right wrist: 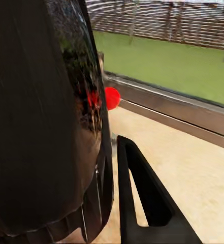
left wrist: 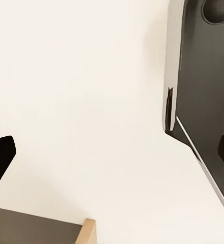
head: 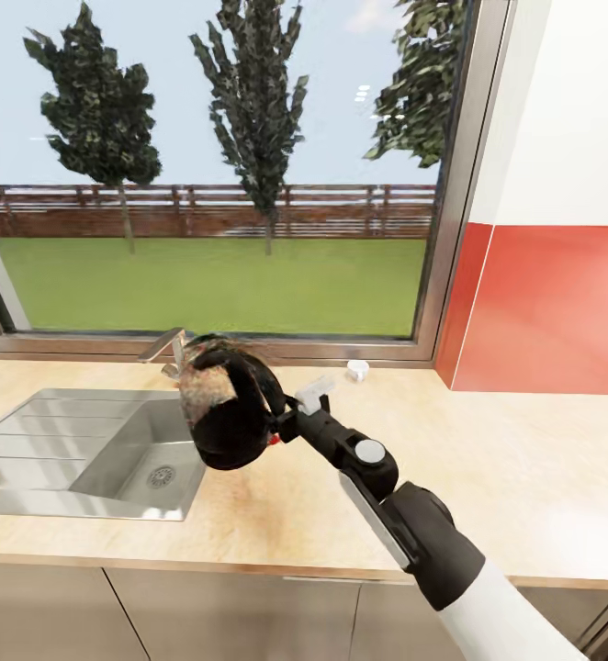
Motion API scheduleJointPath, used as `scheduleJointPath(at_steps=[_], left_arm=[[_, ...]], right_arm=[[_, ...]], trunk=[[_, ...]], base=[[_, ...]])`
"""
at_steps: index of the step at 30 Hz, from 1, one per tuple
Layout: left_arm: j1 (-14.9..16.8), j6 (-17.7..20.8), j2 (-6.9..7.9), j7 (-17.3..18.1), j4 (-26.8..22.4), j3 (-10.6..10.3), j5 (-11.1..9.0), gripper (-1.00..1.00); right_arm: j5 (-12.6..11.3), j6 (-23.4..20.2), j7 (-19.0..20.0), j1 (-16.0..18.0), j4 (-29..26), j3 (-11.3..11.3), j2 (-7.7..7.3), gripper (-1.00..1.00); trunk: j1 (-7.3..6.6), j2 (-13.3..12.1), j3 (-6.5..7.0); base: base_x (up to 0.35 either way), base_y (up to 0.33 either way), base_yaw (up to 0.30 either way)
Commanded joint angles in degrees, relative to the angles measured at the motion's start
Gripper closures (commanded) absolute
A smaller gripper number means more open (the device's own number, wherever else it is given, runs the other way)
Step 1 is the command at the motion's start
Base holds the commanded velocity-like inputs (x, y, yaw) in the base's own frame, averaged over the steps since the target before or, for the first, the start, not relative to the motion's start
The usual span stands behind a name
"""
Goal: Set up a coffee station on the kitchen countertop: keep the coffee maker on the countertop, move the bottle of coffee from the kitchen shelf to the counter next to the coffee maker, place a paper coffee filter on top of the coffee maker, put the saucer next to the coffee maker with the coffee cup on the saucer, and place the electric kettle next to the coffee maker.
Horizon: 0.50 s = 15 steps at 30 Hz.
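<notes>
Electric kettle above kitchen countertop, right of sink; coffee cup behind, near window.

A big window shows green grass, tall trees and a brown fence under a blue sky. A metal sink with a tap sits below it. The wall beside is red below, white above
</notes>
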State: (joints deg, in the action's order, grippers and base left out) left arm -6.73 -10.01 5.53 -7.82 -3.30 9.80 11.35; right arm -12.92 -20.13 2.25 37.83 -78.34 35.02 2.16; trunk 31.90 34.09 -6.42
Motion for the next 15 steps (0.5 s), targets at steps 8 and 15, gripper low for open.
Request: scheduleJointPath(at_steps=[8,15], left_arm=[[-0.41,1.38,0.4,0.02,-0.09,0.48,0.6,-1.0],[-0.47,2.5,0.38,-0.17,-0.12,0.49,0.6,-1.0]], right_arm=[[0.91,-1.44,-0.36,0.05,-1.5,1.21,0.29,1.0],[0.54,-1.43,-0.15,0.05,-1.64,1.27,0.3,1.0]], trunk=[[0.03,0.06,-0.09],[0.03,0.06,-0.09]], base=[[0.0,0.0,0.0],[0.0,0.0,0.0]])
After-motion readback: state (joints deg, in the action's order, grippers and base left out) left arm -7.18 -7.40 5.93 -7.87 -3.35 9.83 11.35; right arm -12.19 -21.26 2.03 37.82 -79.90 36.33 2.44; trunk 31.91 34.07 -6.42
